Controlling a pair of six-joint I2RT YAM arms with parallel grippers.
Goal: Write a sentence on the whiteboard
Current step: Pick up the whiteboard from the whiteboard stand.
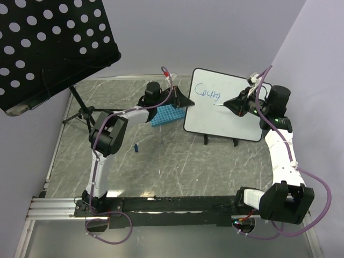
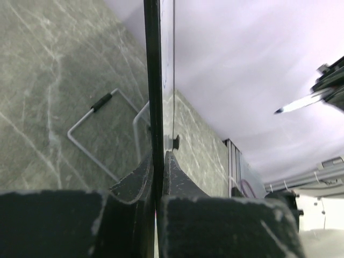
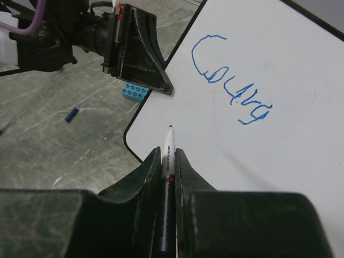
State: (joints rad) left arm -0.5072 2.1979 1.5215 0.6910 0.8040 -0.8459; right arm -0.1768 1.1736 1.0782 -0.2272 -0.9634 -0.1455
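The whiteboard stands tilted on small black feet at the back right of the table. Blue cursive writing reading about "Courag" runs along its upper left; it also shows in the right wrist view. My left gripper is shut on the whiteboard's left edge, which runs up between the jaws. My right gripper is shut on a white marker, its tip held well clear of the board, below and right of the writing. The marker tip also shows in the left wrist view.
A blue gridded rack lies left of the board beneath my left arm. A small blue cap lies on the grey table. A black perforated music stand on a tripod fills the back left.
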